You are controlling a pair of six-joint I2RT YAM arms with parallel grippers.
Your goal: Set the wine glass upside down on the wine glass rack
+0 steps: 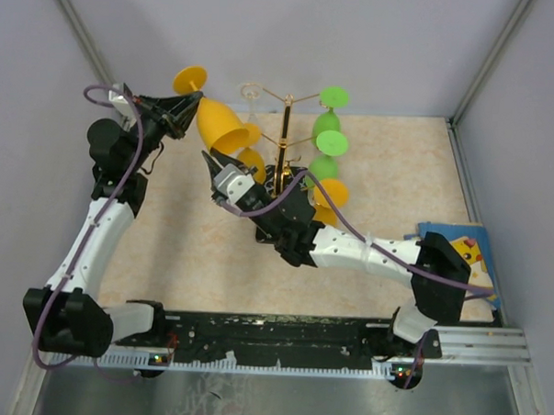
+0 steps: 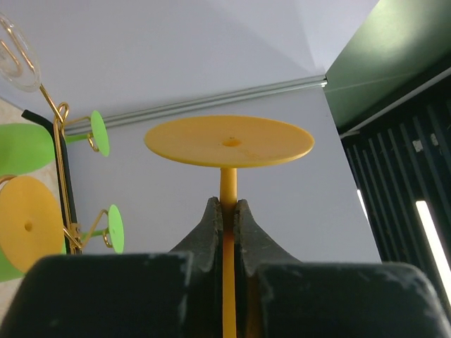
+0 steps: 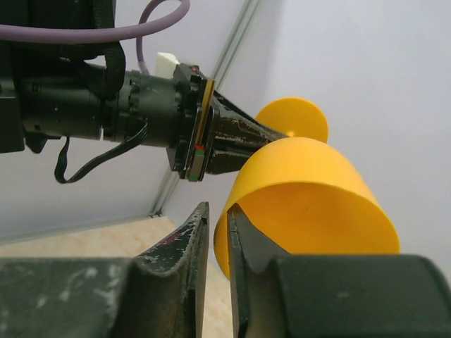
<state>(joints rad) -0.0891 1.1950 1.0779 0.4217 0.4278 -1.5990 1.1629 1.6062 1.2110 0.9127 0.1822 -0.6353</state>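
Observation:
An orange wine glass [image 1: 221, 122] hangs tilted in the air left of the gold wire wine glass rack [image 1: 285, 125], foot up-left, bowl opening down-right. My left gripper [image 1: 191, 101] is shut on its stem just below the foot, as the left wrist view shows [image 2: 227, 204] under the round foot [image 2: 229, 141]. My right gripper [image 1: 208, 157] is at the bowl's lower rim. In the right wrist view its jaws [image 3: 215, 208] stand a narrow gap apart, with the rim of the bowl [image 3: 310, 190] showing in the gap. Whether they touch it is unclear.
The rack holds green glasses [image 1: 328, 127] on its right, orange glasses [image 1: 331, 191] lower down and a clear glass [image 1: 251, 91] top left. My right arm hides its base. A colourful book [image 1: 459, 248] lies at the table's right edge. Grey walls close in on three sides.

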